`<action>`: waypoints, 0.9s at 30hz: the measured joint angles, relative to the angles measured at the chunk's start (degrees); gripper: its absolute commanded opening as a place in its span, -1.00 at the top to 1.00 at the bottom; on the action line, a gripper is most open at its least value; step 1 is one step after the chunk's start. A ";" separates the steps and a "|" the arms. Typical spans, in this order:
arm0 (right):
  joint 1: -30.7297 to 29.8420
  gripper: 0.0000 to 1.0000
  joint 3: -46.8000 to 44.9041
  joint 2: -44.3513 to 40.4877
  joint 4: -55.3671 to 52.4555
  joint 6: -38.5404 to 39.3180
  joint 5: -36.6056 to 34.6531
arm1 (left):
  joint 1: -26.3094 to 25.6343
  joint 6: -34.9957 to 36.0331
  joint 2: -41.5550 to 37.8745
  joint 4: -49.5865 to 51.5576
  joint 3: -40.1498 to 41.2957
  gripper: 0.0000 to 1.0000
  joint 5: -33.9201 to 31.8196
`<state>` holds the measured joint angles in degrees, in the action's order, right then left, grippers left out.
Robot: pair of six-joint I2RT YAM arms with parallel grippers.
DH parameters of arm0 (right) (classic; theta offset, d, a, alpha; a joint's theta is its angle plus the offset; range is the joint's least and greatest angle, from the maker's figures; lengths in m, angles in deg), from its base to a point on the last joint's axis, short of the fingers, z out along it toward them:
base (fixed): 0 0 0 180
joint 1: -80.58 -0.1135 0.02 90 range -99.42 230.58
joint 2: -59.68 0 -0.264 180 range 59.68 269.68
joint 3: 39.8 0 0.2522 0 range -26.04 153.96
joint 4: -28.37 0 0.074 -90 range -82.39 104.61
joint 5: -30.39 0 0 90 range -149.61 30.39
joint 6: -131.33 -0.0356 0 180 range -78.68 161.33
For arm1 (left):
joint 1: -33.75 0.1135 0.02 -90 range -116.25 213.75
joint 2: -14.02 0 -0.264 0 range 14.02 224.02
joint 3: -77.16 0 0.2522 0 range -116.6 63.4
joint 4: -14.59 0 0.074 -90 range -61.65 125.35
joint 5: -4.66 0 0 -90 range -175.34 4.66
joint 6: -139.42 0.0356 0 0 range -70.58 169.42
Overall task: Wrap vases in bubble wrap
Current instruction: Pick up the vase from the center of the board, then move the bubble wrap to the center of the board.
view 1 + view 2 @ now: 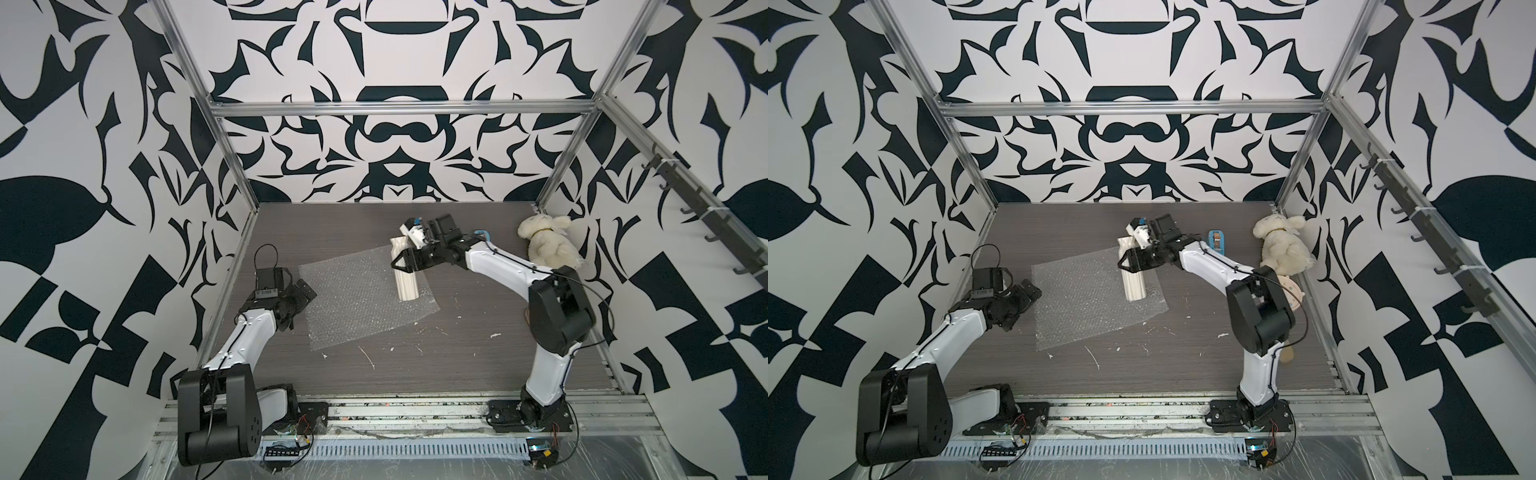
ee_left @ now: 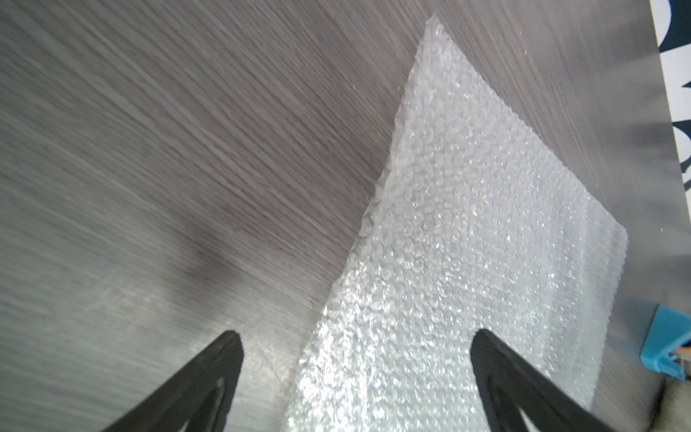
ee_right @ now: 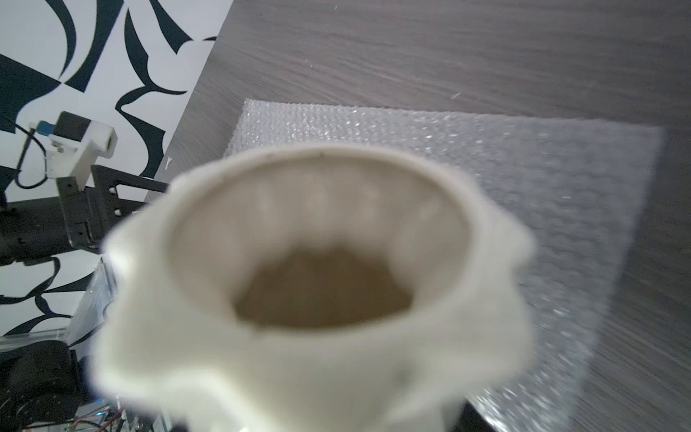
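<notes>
Vase (image 1: 406, 286), ribbed ceramic: we judge it stiff, fragile, slick; right gripper (image 1: 401, 266) clamps it aptly below the neck, left gripper (image 2: 357, 336) spread empty.

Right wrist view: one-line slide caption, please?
Scalloped rim of the cream-white ceramic vase fills the frame, clear bubble-wrap sheet on the grey wood-grain table behind.
</notes>
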<state>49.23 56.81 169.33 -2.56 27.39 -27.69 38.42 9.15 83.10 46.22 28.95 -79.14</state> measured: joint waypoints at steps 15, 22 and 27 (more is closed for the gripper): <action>-2.19 0.41 8.02 12.24 -7.98 -3.67 0.76 | 0.20 -1.86 0.00 -1.20 0.35 -0.99 5.29; -0.17 0.42 7.48 11.69 -13.70 -1.92 -0.46 | 0.20 -1.90 0.00 -1.31 0.35 -0.99 5.84; 1.31 0.41 6.47 10.14 -18.75 0.31 -3.58 | 0.20 -2.43 0.07 -2.19 0.63 -0.99 6.88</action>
<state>50.54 63.28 179.47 -21.31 27.70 -31.27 38.62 6.72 83.16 44.03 29.58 -72.26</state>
